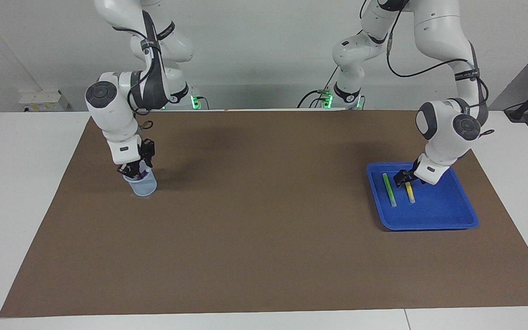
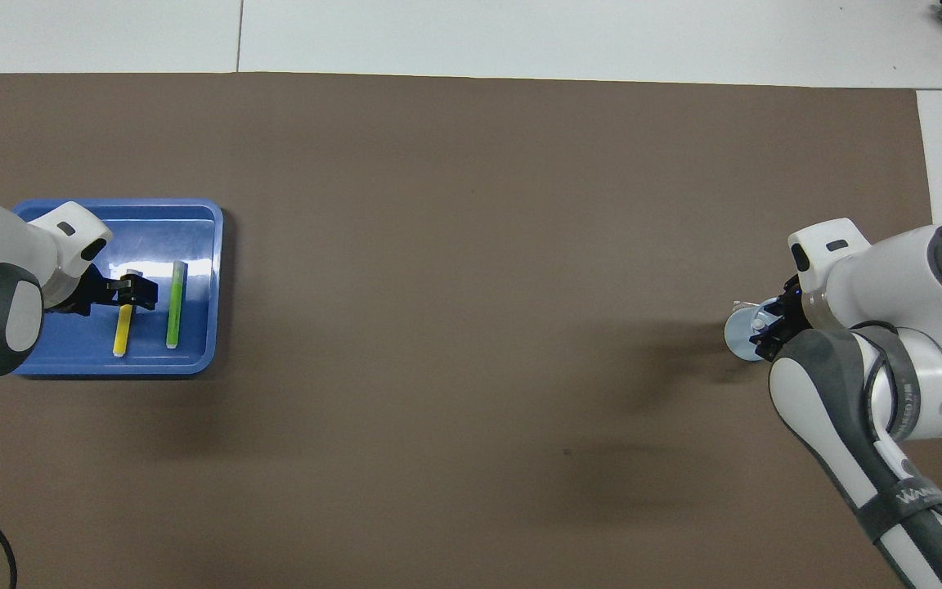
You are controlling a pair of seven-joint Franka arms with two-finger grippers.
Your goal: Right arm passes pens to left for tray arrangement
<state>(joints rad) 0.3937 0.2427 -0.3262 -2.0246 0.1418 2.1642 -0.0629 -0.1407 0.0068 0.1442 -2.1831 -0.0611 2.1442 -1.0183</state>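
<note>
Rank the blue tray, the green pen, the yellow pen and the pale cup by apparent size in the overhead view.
1. Blue tray, by far the largest.
2. Green pen and yellow pen: alike; the left end effector covers part of the yellow one.
3. Pale cup: unsure, mostly hidden under the right arm.

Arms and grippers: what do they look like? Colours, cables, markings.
Both arms are glossy white with dark grey joint caps and dark bands. A black cable runs along each. The left gripper is black. The right gripper is black with a small blue light. A grey band on the right arm carries white lettering.
</note>
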